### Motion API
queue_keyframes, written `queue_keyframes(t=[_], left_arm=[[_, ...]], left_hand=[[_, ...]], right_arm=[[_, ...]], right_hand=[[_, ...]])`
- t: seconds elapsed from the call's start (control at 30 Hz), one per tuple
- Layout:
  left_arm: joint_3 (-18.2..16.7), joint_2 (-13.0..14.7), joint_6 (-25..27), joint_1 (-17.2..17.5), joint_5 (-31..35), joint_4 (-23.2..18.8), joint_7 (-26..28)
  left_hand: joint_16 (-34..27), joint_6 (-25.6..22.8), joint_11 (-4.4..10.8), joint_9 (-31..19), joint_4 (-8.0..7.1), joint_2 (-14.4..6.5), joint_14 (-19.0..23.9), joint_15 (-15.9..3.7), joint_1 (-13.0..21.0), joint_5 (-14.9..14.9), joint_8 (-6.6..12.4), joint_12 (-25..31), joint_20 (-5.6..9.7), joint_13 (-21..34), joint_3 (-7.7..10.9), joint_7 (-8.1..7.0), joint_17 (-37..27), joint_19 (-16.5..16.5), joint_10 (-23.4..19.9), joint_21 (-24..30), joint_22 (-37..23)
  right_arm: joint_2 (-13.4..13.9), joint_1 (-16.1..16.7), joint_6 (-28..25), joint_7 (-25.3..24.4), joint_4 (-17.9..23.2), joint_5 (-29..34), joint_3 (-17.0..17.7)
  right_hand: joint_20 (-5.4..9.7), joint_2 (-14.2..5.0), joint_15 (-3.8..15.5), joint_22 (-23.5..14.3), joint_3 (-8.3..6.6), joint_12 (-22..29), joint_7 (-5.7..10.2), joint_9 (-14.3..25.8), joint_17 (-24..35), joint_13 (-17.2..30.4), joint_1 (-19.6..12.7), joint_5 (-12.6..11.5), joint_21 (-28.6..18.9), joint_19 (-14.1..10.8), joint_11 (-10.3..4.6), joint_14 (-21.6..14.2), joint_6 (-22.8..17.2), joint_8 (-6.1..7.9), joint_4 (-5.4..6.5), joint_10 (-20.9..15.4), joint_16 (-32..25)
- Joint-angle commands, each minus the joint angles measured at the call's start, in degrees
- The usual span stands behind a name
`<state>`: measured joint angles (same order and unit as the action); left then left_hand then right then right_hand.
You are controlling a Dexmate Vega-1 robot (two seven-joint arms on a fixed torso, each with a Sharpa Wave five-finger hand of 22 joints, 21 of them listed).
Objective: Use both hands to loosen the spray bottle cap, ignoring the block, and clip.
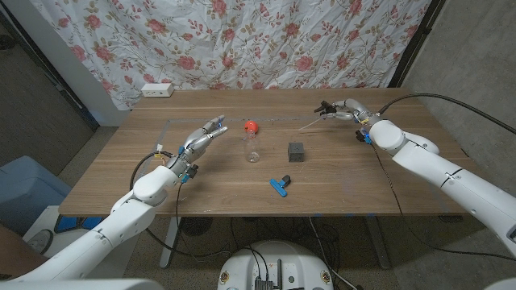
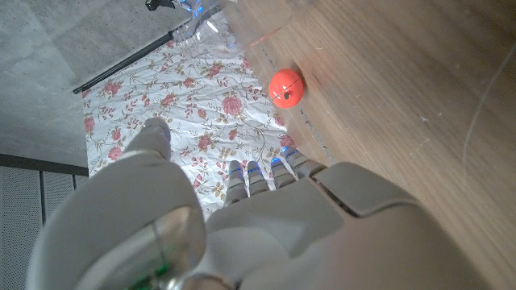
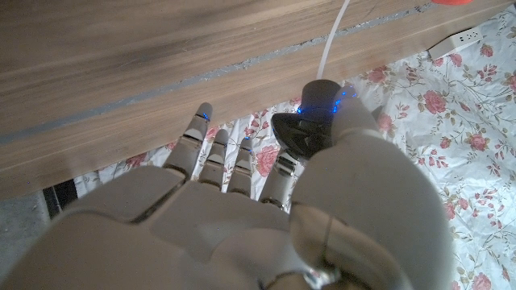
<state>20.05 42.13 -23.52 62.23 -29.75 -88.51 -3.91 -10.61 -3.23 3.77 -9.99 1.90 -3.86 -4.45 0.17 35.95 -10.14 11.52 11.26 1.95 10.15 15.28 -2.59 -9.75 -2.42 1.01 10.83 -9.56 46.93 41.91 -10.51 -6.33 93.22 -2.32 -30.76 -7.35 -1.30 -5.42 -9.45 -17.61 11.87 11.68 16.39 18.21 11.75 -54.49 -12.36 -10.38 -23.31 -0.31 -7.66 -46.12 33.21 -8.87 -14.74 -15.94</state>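
The clear spray bottle (image 1: 252, 145) is standing upright near the middle of the wooden table (image 1: 113, 173), a red ball at its twelve o'clock, and I cannot tell what it contains. The left hand (image 1: 203, 138) is hovering at its nine o'clock with fingers spread, holding nothing; at the bottle's three o'clock is sitting a dark block (image 1: 296, 151), at five o'clock a blue clip (image 1: 280, 185). The right hand (image 1: 343, 109) is pinching a black sprayer head (image 3: 310, 121) with its white tube (image 1: 310, 123) at the far edge, before a floral curtain (image 1: 242, 40).

No readable text, label, brand or number on anything.
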Motion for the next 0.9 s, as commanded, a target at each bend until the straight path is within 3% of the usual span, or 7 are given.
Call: queue_keyframes(t=[0.03, 0.9], left_arm=[[-0.8, -1.2, 1.8, 0.3, -0.4, 1.0, 2.7], [-0.5, -6.2, 0.6, -3.6, -0.6, 7.3, 5.4]], left_hand=[[-0.3, -1.0, 0.08, -0.1, -0.48, -0.5, 1.1, 0.09, -1.1, -0.2, -0.08, 0.3, 0.5, 0.0, 0.12, 0.22, 0.0, 1.1, -0.7, 0.4, -0.2], [0.0, -1.8, 0.12, 0.0, -0.19, -2.0, 2.1, 0.07, -2.2, -0.5, -0.4, 0.4, 0.89, 0.0, 0.43, 0.42, 0.2, 1.9, -2.0, 0.4, -0.2]], right_arm=[[-3.1, -1.7, 4.8, -0.2, -6.8, 0.8, -1.8], [-6.9, -5.2, 11.9, 1.1, -19.0, 0.5, -4.0]], right_hand=[[0.46, 0.3, 0.09, -0.2, 0.37, -0.1, 0.47, 1.3, 0.1, 0.1, 0.4, 0.3, -0.2, 0.0, -0.21, 0.1, -0.3, 0.88, 0.07, -0.4, 0.2], [0.64, 0.81, 0.09, -0.2, 0.64, -0.5, 0.88, 1.7, 0.1, 0.1, 0.4, 0.9, -0.1, 0.8, -0.51, 1.7, 0.0, 1.35, -0.18, 0.6, 0.9]])
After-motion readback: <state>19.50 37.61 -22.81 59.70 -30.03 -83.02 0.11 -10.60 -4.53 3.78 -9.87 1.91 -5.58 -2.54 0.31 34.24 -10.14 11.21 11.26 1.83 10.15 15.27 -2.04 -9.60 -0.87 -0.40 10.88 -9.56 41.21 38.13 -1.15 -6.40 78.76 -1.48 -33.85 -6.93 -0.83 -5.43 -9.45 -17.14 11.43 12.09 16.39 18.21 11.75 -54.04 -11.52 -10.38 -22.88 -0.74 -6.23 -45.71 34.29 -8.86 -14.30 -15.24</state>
